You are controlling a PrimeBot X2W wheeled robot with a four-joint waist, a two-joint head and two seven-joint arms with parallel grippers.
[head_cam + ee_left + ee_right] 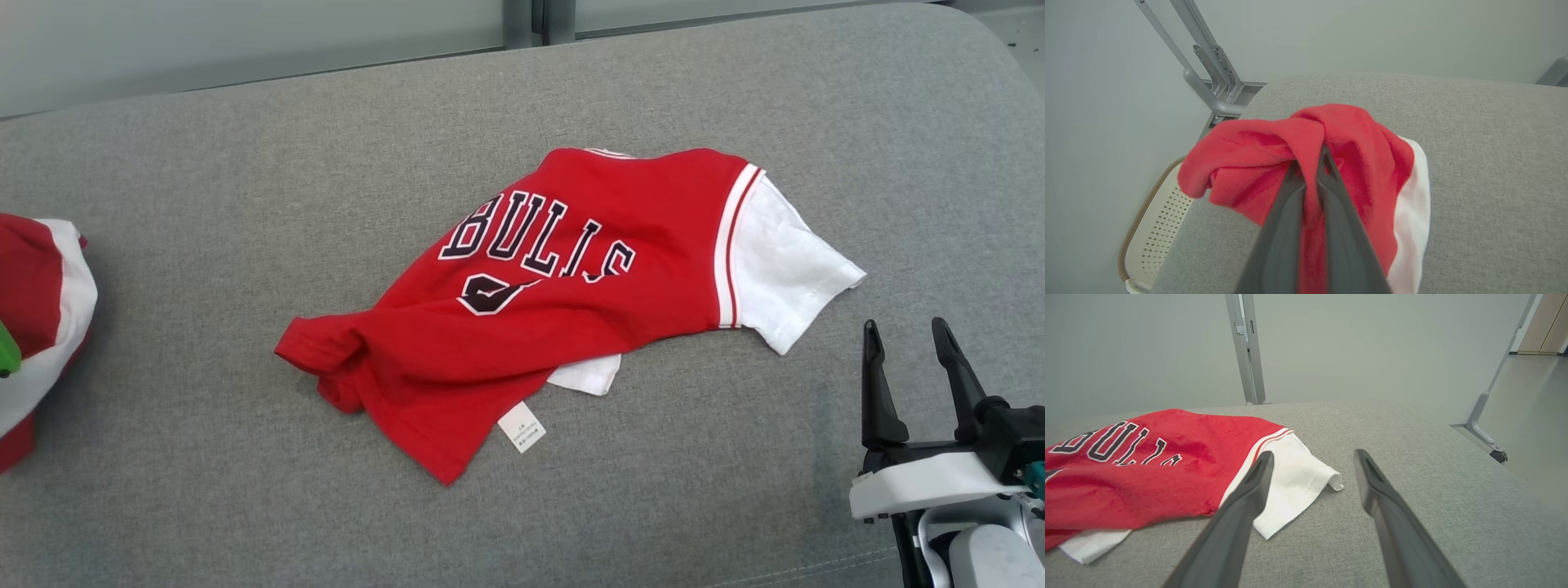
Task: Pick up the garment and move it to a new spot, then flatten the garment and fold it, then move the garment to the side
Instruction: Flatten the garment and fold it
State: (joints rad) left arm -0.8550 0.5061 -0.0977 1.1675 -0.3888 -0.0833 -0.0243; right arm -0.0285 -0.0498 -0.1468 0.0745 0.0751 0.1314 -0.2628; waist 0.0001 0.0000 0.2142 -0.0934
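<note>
A bunched red and white garment lies at the far left end of the grey cushioned surface. My left gripper is shut on a red fold of it, and the cloth hides the fingertips. The same bundle shows at the head view's left edge. Another red garment with BULLS lettering and white sleeves lies crumpled at the middle. My right gripper stands open and holds nothing, just right of that shirt's white sleeve, low over the surface.
A white perforated basket sits below the cushion's left end, beside a grey metal frame. A pale wall panel runs behind the surface. Bare grey fabric stretches in front of the shirts, and floor lies past the right end.
</note>
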